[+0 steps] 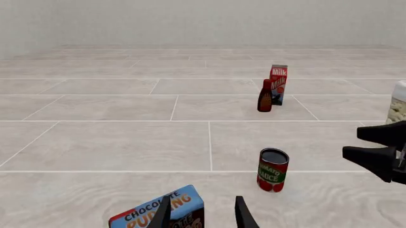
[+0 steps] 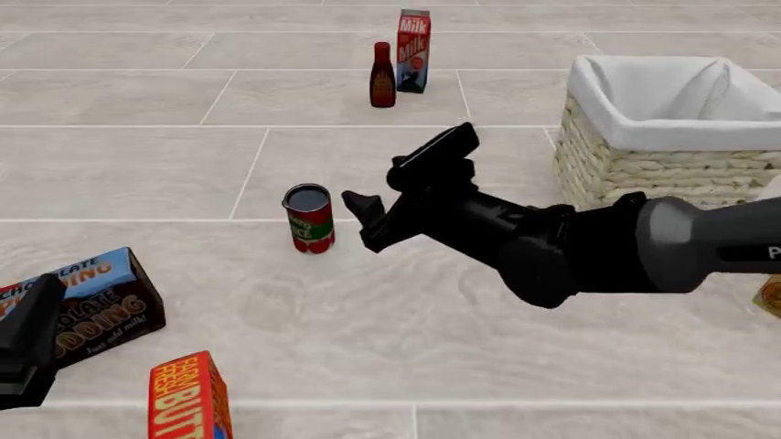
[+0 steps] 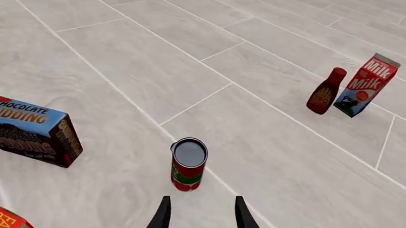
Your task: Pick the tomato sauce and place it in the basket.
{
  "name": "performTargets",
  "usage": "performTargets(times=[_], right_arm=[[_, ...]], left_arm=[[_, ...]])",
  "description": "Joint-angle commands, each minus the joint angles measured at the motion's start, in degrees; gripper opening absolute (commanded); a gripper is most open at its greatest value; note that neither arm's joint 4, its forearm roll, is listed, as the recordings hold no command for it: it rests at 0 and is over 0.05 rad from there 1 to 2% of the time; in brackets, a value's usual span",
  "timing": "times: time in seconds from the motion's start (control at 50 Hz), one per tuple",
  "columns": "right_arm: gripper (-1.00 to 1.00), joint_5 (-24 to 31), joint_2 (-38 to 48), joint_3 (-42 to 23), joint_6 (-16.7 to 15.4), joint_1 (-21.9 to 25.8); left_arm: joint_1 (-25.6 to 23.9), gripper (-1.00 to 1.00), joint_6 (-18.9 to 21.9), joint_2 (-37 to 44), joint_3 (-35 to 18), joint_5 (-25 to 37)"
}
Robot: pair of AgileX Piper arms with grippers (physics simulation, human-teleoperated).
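The right arm (image 2: 610, 251) reaches in from the right edge of the table and stretches across toward the middle, its black body angled low over the surface. Its gripper (image 2: 397, 197) has both fingers spread wide with nothing between them, one raised and one lower, and it sits just beside the can (image 2: 307, 218) without touching it. In the right wrist view the two fingertips (image 3: 163, 213) frame open table, with the can just ahead of them.

The left gripper (image 2: 27, 343) is at the left edge near the front, over the chocolate pudding box (image 2: 86, 306). In the left wrist view its fingers (image 1: 240, 213) stand apart and hold nothing; one fingertip overlaps the box there.

The can stands upright near the middle of the table, a little toward the left. It is a short cylinder with a dark grey top, a red label and a green band around it.

The basket (image 2: 635, 169) sits at the right edge toward the back, cream wicker with white cloth folded over its rim, well apart from the can.

A brown bottle (image 2: 383, 76) and a milk carton (image 2: 414, 38) stand close together near the back edge. An orange butter box (image 2: 189, 398) lies at the front edge toward the left.
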Motion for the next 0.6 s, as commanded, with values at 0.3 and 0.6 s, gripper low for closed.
performTargets(times=[0.3,0.6], right_arm=[[1.0,-2.28,10.33,-7.36,0.83,0.51],[1.0,-2.82,14.44,-11.39,0.9,0.53]], left_arm=[[0.0,1.0,0.0,0.0,0.0,0.0],[0.0,1.0,0.0,0.0,0.0,0.0]])
